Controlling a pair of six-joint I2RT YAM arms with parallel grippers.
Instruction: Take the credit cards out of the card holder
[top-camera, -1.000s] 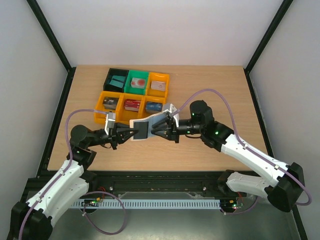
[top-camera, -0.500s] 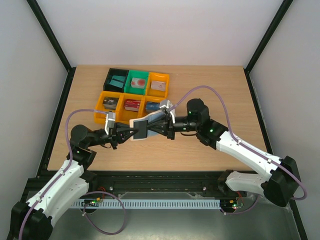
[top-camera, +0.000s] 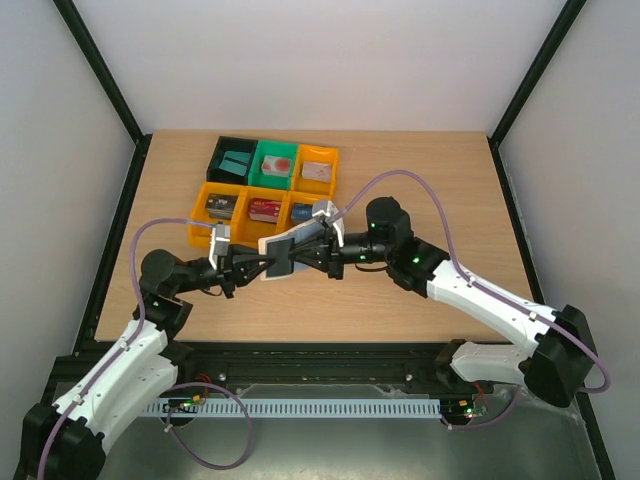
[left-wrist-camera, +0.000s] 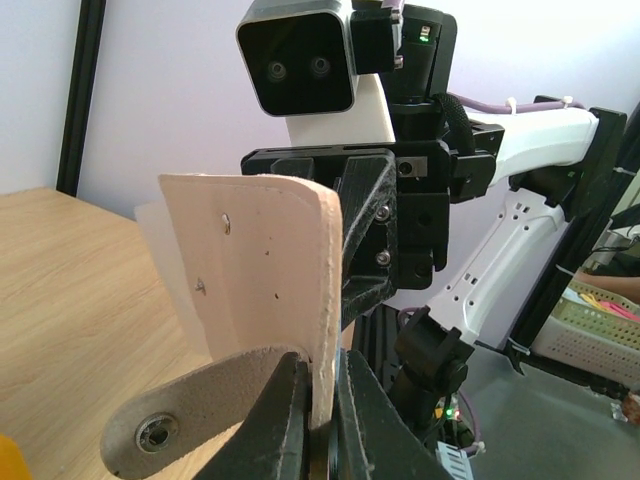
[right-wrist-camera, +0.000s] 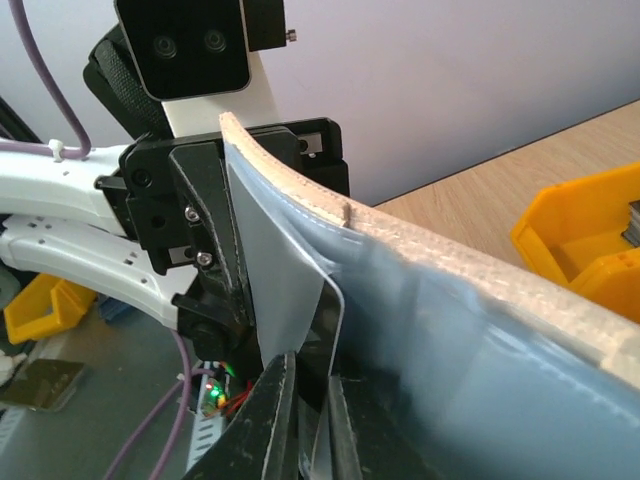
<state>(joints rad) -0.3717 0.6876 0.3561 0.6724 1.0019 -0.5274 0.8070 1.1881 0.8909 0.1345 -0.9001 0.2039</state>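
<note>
Slip risk mid-frame
Left gripper (left-wrist-camera: 318, 440) clamps card holder (top-camera: 283, 258); right gripper's (right-wrist-camera: 312, 430) shallow pinch on credit card (right-wrist-camera: 337, 330) may slide off.

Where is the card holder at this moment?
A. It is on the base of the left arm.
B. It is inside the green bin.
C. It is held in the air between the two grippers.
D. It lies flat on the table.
C: the card holder is off the table, with the left gripper clamped on one end and the right gripper closed at the other.
</note>
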